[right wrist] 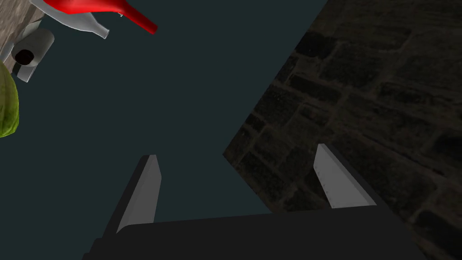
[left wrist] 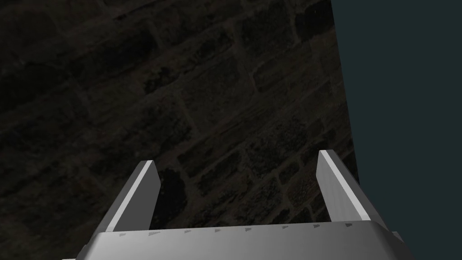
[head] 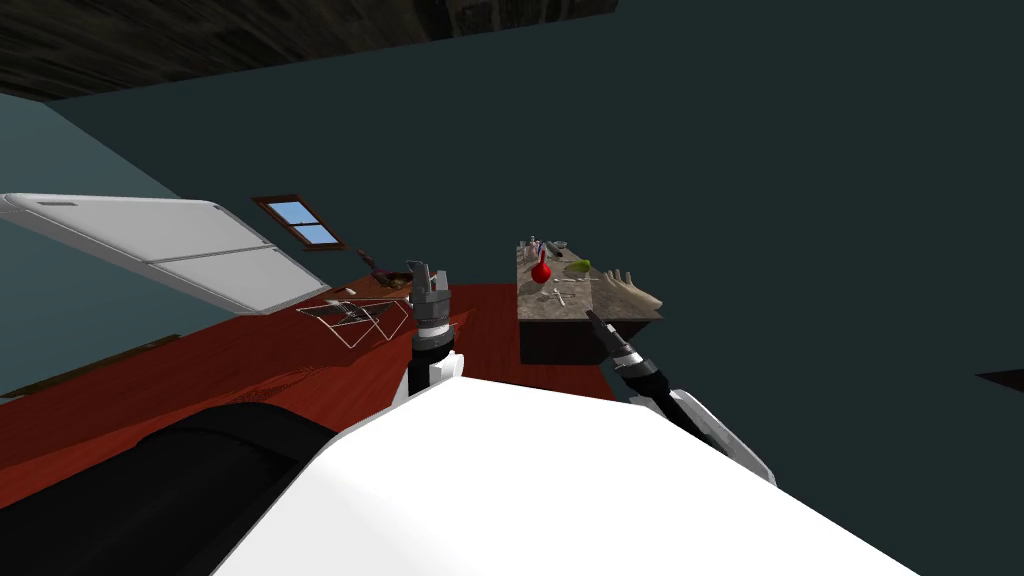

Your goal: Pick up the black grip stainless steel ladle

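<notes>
Ladle: location is the stone-topped table [head: 540, 305], but it is not picked out with certainty. The pale slim utensils [head: 563, 294] lying mid-surface toward the near edge are the likeliest lot. White appliance [head: 150, 245]: far left, slanted with the camera. Metal-framed chair [head: 350, 320]: stands on the red-brown floor [head: 200, 380], between the appliance and the table. Left gripper [left wrist: 237, 158]: raised ahead of the chest, blades spread wide, nothing between them. Red vase [head: 541, 270]: upright near the table's left edge, with a white bottle [right wrist: 90, 25] and a grey tube [right wrist: 31, 47] near it in the right wrist view. Green item [head: 580, 265]: toward the far right of the surface. Hand-shaped pale object [head: 628, 285]: at the right edge, seemingly overhanging it. Right gripper [right wrist: 237, 152]: short of the table's near right corner, blades well parted, empty. Step in hand, as judged: approach. To do it well, close on the near edge and tip the right wrist down until the surface shows. Confirm the handle, set the blades across the grip and descend clear of the vase. Unresolved: no dark grip or bowl can be told among the utensils, the small clutter along the far edge is too small to name, and the vase and green item are cut off in the right wrist view.
</notes>
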Controlling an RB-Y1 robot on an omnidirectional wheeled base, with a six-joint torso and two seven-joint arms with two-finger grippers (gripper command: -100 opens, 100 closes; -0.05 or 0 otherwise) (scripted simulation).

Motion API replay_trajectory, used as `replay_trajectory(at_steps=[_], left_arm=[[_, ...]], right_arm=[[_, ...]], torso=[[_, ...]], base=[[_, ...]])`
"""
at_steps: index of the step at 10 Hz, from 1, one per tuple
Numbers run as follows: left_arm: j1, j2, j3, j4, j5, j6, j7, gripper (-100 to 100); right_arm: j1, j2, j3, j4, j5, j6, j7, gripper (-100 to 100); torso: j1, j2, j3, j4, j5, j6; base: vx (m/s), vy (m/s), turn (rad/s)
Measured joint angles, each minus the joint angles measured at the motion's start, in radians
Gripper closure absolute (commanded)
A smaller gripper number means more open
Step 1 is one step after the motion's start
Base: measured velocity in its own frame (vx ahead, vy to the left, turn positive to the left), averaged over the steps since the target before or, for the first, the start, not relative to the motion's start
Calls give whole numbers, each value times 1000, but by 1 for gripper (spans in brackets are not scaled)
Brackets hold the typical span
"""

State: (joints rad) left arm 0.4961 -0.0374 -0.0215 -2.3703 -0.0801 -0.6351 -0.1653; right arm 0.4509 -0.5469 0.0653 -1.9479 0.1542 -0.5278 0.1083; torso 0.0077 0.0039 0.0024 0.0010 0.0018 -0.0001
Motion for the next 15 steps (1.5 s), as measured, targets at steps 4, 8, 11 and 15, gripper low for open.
replay_trajectory(at_steps=[4, 8, 11, 15], left_arm=[[0, 0, 0, 0, 0, 0, 0, 0], [0, 0, 0, 0, 0, 0, 0, 0], [0, 0, 0, 0, 0, 0, 0, 0], [0, 0, 0, 0, 0, 0, 0, 0]], right_arm=[[-8, -120, 16, 84, 26, -18, 17, -100], [-8, -240, 34, 159, 63, -31, 43, -100], [-18, -328, 51, 223, 92, -39, 62, -100], [-11, -441, 67, 294, 143, -48, 97, -100]], torso=[[-1, -2, -1, 0, 0, 0], [-1, -3, -1, -1, 0, 0], [-2, -4, -2, -1, 0, 0], [-3, -5, -3, -1, 0, 0]], base=[[-40, 102, 40], [-18, 109, 56], [1, 106, 80], [9, 94, 82]])
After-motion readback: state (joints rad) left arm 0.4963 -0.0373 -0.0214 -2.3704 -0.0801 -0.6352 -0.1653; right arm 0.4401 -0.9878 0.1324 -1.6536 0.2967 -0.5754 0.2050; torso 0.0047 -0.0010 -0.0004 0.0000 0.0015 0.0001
